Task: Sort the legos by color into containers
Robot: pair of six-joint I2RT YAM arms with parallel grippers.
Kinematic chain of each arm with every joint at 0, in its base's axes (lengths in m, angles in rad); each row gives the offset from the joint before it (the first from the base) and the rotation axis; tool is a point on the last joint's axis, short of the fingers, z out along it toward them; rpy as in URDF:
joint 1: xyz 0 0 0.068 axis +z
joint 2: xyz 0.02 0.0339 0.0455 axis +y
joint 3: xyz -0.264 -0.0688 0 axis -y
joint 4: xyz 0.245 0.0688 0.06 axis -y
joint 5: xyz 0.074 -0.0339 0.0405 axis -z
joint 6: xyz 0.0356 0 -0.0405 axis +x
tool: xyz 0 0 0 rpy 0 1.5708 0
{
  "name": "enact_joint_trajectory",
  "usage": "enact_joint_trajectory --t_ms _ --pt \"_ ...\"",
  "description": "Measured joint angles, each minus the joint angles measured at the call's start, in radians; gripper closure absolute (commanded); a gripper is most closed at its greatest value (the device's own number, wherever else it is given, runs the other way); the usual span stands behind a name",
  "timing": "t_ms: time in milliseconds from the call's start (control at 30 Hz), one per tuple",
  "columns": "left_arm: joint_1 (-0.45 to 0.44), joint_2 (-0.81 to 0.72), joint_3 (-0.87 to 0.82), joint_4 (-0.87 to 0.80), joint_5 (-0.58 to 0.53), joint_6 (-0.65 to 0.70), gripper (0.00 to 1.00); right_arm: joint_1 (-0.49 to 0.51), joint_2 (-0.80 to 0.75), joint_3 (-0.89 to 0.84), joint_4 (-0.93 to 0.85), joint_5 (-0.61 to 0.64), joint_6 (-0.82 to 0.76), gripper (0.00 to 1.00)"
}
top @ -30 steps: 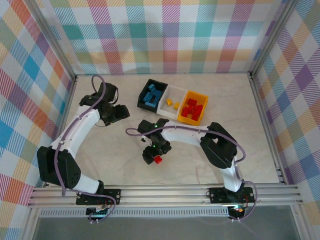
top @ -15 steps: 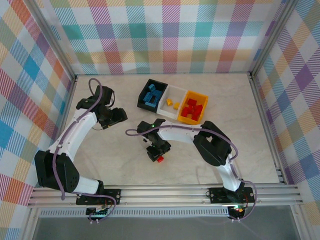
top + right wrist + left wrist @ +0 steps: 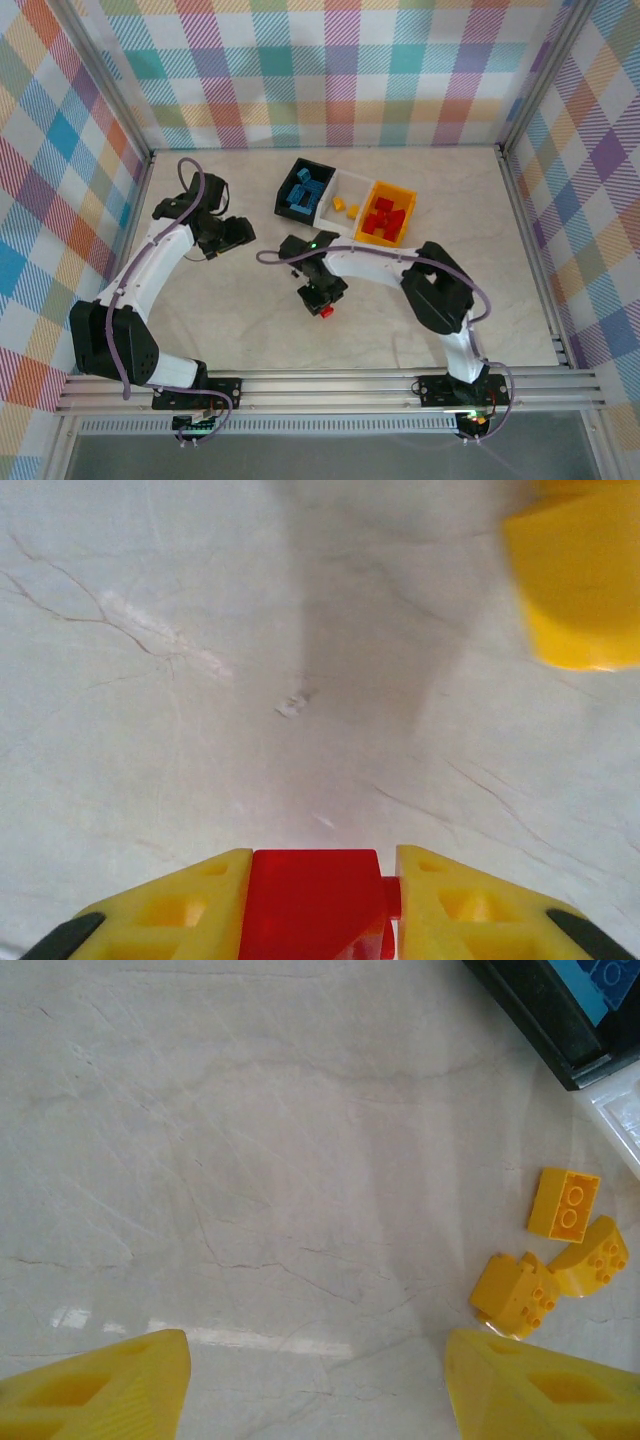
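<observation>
My right gripper (image 3: 322,300) (image 3: 322,860) stands low over the middle of the table, its yellow fingers shut on a red lego (image 3: 315,905) (image 3: 326,311). A yellow lego (image 3: 580,580) lies just beyond it to the right. My left gripper (image 3: 236,232) (image 3: 315,1360) hovers open over bare table with nothing between its fingers. Three yellow legos (image 3: 563,1203) (image 3: 514,1293) (image 3: 595,1257) lie ahead of it to the right. The containers sit in a row at the back: a black bin (image 3: 290,176) with blue legos, a white bin (image 3: 352,182) with yellow ones, and a yellow-orange bin (image 3: 405,192) with red ones.
The black bin's corner (image 3: 560,1020) and the white bin's edge (image 3: 620,1120) show at the upper right of the left wrist view. Checkered walls enclose the table on three sides. An aluminium rail (image 3: 330,385) runs along the near edge.
My right gripper has closed on the red lego and shifted slightly to the right. The left arm drew back a little to the left early on, then held still.
</observation>
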Motion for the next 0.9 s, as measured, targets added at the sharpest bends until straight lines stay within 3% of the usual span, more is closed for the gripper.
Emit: enact_joint_trajectory --t_ms 100,267,500,700,900 --pt "0.0 0.0 -0.002 0.014 0.013 0.0 0.32 -0.069 -0.083 0.016 -0.028 0.01 0.0 0.63" --pt "-0.021 0.026 -0.002 0.018 0.033 0.0 0.32 -0.276 -0.159 0.109 -0.035 0.018 -0.016 0.63" --pt "-0.195 0.095 -0.002 0.039 0.035 0.009 0.32 -0.542 -0.055 0.263 -0.013 0.009 -0.024 0.63" --pt "-0.321 0.165 0.003 0.042 0.037 0.039 0.32 -0.626 0.133 0.371 -0.005 -0.003 -0.028 0.61" --pt "-0.355 0.246 0.031 0.045 0.043 0.062 0.32 -0.65 0.203 0.412 -0.023 -0.01 -0.036 0.42"
